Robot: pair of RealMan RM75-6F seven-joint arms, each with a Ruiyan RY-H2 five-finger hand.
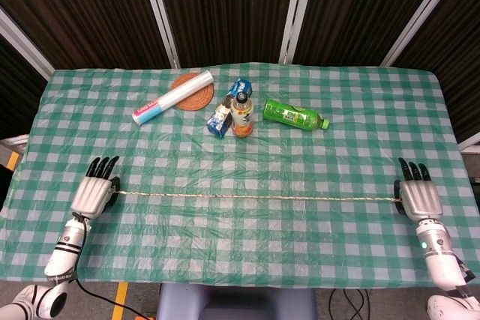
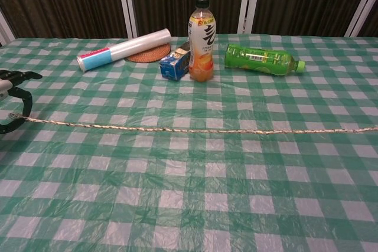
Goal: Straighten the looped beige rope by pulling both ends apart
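Note:
The beige rope (image 1: 255,199) (image 2: 201,130) lies in one straight line across the green checked table, with no loops in it. My left hand (image 1: 94,192) (image 2: 12,101) pinches the rope's left end near the table's left side. My right hand (image 1: 418,196) holds the right end at the far right in the head view. The chest view cuts off the right hand, and the rope runs out of its right edge.
At the back of the table stand an orange drink bottle (image 1: 241,114), a small blue carton (image 1: 221,118), a lying green bottle (image 1: 292,115), and a white roll (image 1: 172,97) over a brown coaster (image 1: 191,93). The tablecloth (image 1: 247,252) reaches the near edge.

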